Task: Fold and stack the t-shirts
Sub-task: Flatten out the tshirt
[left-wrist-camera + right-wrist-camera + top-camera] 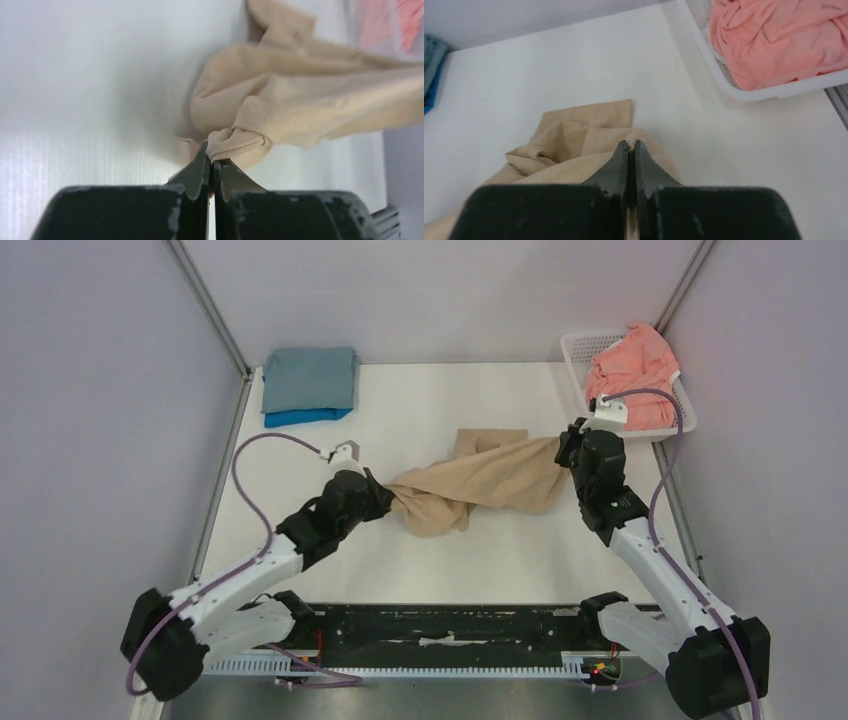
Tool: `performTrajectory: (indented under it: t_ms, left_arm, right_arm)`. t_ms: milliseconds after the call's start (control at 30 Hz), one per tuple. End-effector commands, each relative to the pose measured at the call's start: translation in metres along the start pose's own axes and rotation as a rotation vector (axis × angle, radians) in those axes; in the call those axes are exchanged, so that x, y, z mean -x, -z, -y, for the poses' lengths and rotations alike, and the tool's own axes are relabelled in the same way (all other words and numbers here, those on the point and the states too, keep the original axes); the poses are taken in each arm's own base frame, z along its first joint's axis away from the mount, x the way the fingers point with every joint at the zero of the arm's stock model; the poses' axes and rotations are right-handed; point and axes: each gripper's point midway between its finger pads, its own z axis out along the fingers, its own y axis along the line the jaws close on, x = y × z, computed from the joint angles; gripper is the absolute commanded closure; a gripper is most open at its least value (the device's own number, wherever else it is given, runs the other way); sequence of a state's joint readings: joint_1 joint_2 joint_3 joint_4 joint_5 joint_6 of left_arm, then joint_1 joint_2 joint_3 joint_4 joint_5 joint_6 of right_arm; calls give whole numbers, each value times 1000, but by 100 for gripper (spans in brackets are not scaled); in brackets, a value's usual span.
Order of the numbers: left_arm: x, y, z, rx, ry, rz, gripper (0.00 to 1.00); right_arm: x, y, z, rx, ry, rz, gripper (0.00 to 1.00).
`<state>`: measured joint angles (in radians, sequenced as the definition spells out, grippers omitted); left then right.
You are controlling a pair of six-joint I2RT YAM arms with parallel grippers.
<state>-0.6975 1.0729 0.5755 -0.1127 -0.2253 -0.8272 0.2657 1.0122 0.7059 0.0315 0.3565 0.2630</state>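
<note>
right pincer pinches the tan t-shirt, pink t-shirt in basket.

**What surrounds the work**

We see a white table filling the middle of the frame. At the upper right a white plastic lattice basket sits on its far corner. Pale grey walls close in the back and sides, with metal frame posts slanting at both upper corners. A black rail runs along the bottom edge.

tan t-shirt; grey-blue t-shirt; bright blue t-shirt; salmon-pink t-shirt; white lattice basket
</note>
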Motion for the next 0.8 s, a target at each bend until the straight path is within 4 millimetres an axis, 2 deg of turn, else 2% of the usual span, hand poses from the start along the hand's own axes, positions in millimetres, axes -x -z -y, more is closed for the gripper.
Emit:
performTrajectory:
  t_ms: [0, 267, 400, 467, 533, 600, 767]
  left_arm:
    - [98, 69, -1, 92, -33, 341, 98]
    - [207, 179, 55, -41, -75, 628, 98]
    - [247, 229, 86, -121, -161, 723, 98]
    - [265, 242, 95, -120, -195, 780, 98]
    - [284, 244, 96, -53, -213, 829, 98]
    - [301, 233, 93, 58, -207, 864, 98]
    - [339, 151, 98, 246, -294, 793, 98]
  right_arm:
    - [77, 27, -27, 154, -31, 184, 100]
    - [167, 87, -52, 324, -39, 387, 100]
    - [204, 111, -60, 377, -38, 457, 100]
    - [215, 115, -64, 391, -44, 470, 100]
    - [220, 109, -66, 386, -51, 459, 100]
    - [221, 96, -70, 372, -44, 441, 100]
    - [212, 43, -84, 344, 3, 385, 100]
